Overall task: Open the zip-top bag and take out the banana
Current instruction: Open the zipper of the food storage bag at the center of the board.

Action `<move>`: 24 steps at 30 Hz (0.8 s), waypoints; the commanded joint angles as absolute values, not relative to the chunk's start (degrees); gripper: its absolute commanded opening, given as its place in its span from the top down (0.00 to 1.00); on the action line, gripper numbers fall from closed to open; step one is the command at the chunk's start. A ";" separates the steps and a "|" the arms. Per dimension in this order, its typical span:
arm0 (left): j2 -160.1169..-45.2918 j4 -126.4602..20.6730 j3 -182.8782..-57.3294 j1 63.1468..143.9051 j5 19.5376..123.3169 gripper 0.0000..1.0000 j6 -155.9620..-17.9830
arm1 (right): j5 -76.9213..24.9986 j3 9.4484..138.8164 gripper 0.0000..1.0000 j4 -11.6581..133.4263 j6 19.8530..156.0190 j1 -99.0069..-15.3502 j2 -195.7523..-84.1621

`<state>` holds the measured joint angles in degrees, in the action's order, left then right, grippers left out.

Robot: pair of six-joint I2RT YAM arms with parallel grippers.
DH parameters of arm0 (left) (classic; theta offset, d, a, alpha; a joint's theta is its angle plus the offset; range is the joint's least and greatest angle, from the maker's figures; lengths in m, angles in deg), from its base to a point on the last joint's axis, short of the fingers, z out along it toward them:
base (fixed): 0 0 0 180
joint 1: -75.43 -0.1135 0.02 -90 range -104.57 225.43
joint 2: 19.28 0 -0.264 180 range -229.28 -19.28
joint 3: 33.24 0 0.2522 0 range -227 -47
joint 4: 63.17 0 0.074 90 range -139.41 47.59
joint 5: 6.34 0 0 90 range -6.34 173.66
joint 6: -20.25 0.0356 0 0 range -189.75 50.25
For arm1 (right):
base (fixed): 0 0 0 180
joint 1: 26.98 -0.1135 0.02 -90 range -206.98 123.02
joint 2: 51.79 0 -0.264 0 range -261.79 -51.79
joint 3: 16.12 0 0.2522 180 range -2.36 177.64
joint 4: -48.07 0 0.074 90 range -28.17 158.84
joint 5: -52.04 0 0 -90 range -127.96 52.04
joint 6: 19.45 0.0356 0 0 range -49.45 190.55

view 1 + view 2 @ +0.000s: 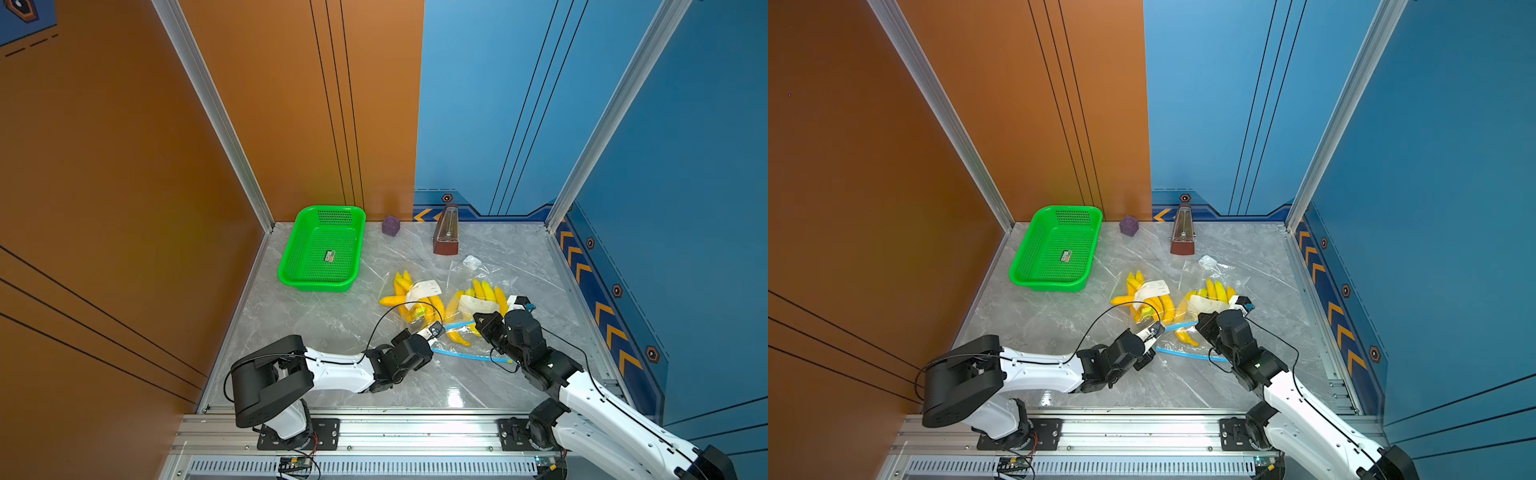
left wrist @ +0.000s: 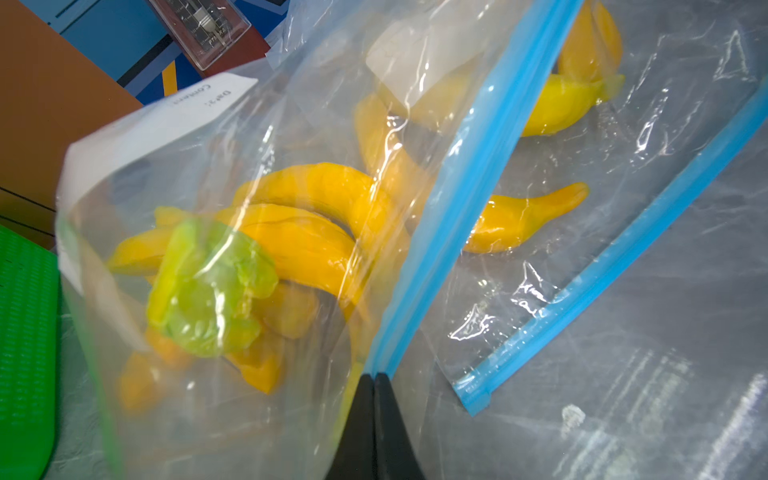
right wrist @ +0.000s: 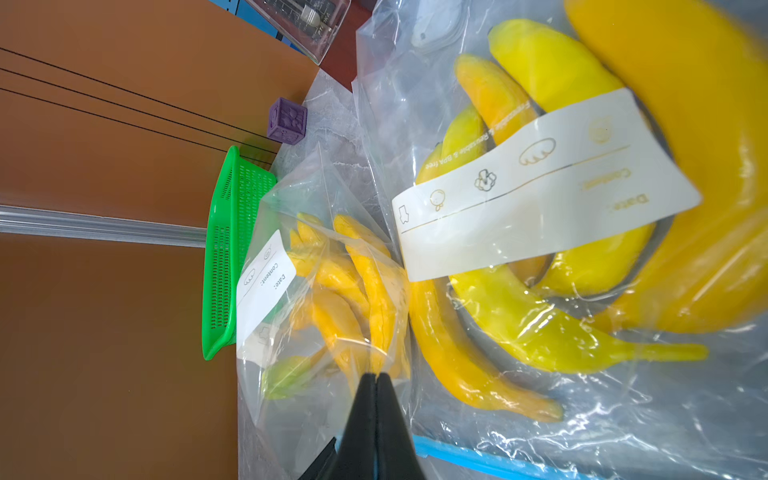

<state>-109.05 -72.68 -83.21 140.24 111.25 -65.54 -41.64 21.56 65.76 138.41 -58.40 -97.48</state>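
step in hand: getting a grip on the bag mouth, zip not yet opened, banana not out.

your left gripper (image 2: pixel 374 376) has its jaws pressed together, pinching the end of the blue zip strip (image 2: pixel 469 174) of the zip-top bag (image 2: pixel 266 137). your right gripper (image 3: pixel 376 376) is also pressed tight, nipping clear film right at the edge of what looks like that same bag; can't confirm it has the opposite lip.

pose: left arm lies low and nearly level across the marble table (image 1: pixel 311 332) from the near left. right arm angles in from the near right, wrist just beside the left one.

next move, my call: pull the two pinches apart, gently, to peel the seal. if both hold the same lip the bag will just drag, so re-grip.

the banana bunch (image 2: pixel 299 232), green stem end, sits inside that bag just past the zip. a second blue strip (image 2: pixel 615 257) lies flat nearby with a loose banana (image 2: pixel 528 216) under film between the strips. the second bag (image 3: pixel 540 187) holds more bananas.

farther back: green basket (image 1: pixel 307 249), purple cube (image 1: pixel 390 225), metronome (image 1: pixel 446 230) by the wall.
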 commanded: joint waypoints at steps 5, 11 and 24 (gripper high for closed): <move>-106.55 -72.22 -83.13 139.57 105.54 1.00 -66.40 | -44.55 20.58 1.00 67.57 136.82 -58.86 -97.54; -108.32 -72.18 -83.57 138.48 104.56 0.93 -66.10 | -44.56 20.46 1.00 67.43 137.00 -59.21 -97.06; -113.48 -72.19 -87.62 138.64 114.42 0.92 -66.05 | -45.71 20.80 1.00 68.21 137.26 -61.30 -96.42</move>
